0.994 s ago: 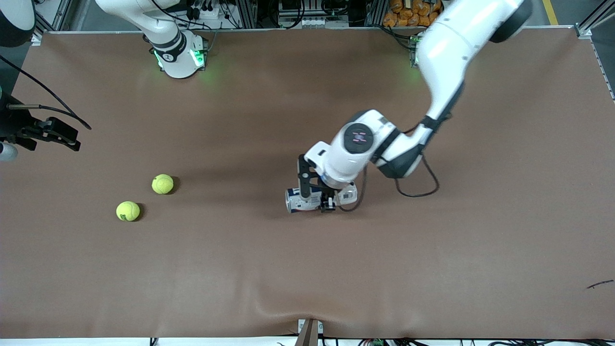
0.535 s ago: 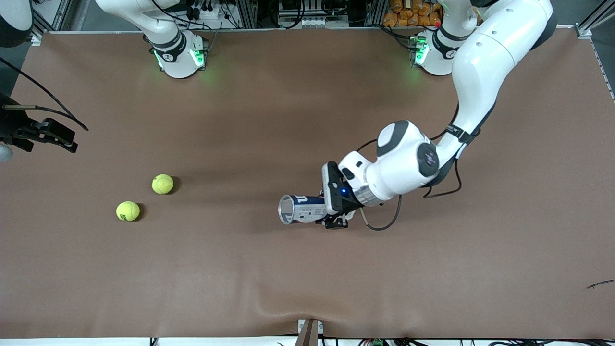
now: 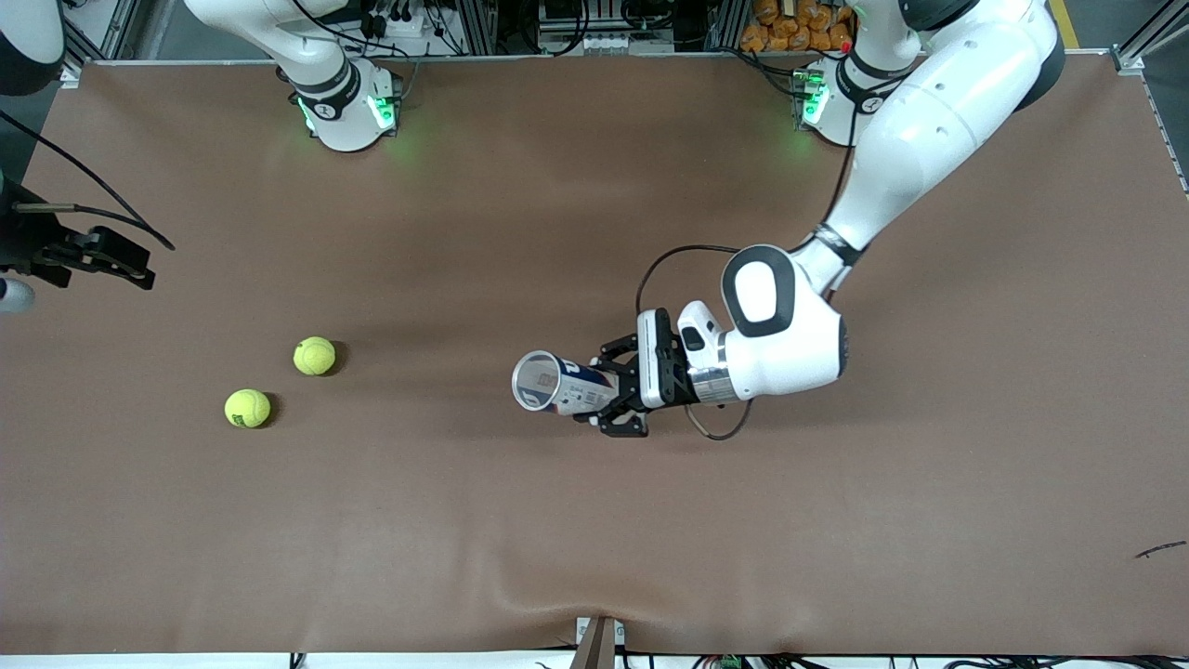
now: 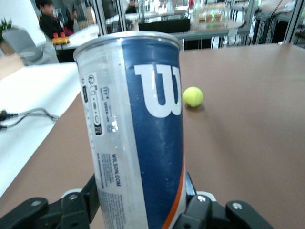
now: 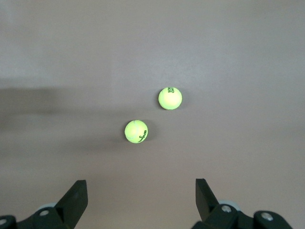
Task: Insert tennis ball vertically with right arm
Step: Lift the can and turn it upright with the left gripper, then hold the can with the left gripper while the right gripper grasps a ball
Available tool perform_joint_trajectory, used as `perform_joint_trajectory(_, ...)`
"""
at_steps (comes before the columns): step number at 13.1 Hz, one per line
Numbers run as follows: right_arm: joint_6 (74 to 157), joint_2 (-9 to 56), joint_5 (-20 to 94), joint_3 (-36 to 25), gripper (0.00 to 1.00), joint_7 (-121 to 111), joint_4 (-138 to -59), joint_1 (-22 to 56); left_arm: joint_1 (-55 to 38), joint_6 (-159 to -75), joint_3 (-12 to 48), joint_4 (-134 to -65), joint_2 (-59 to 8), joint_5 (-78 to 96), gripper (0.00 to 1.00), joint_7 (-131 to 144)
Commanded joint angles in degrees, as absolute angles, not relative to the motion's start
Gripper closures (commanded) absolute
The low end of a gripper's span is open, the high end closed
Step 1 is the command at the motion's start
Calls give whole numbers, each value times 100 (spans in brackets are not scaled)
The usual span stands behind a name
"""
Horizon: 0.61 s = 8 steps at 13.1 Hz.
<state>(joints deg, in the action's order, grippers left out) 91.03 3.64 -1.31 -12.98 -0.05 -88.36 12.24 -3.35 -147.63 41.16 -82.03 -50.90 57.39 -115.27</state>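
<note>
Ball nearer the front camera [image 3: 247, 408]: lying on the brown bench [image 3: 520, 548] toward the right arm's end; showing dark print on yellow felt; touching nothing
Ball farther from the front camera [image 3: 314, 356]: sitting just beside the first, apart from it; also free on the bench; both showing in the right wrist view [image 5: 136, 131] [image 5: 170, 98]
Can [image 3: 562, 386]: being held off the bench over its middle; blue and clear tube with a white logo [image 4: 159, 94]; open mouth tilting toward the balls, not yet upright
Left gripper [image 3: 624, 398]: clamping the can near its base end; jaws closing snugly on the tube, one on each side
Right gripper [image 5: 138, 202]: hanging over the edge of the bench at the right arm's end, looking down on both balls; jaws standing wide apart and holding nothing; waiting
Handling, ball: probably light, springy, slightly yielding; felt giving good friction, so slipping unlikely; round, so likely rolling off if nudged from one side
Where to grip, ball: likely best across the widest part, jaws coming straight down and closing evenly on both flanks; the ball nearer the front camera looking the easier pick, with the clearest room around it
Handling, can: thin smooth plastic, likely flexing under a hard squeeze; mouth seeming only a little wider than a ball, so needing careful centring overhead
Risk: second ball getting knocked during the descent
</note>
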Motion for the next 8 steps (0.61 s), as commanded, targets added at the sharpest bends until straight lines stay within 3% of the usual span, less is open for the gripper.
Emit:
perform_joint_trajectory(1,9088,491,-237,-1283,0,131,-8912,1459,-360,-14828,4228,-8165,-5334,7105,29,-12941)
perform_joint_trajectory(5,9394,545,-123,-1274,0,377,-9717,1407,-658,-14282,4201,-8139,-5853,8522,29,-14438)
perform_joint_trajectory(8,10366,667,96,-1274,0,964,-10781,1450,-835,-14230,4184,-8139,-6108,9008,29,-15177)
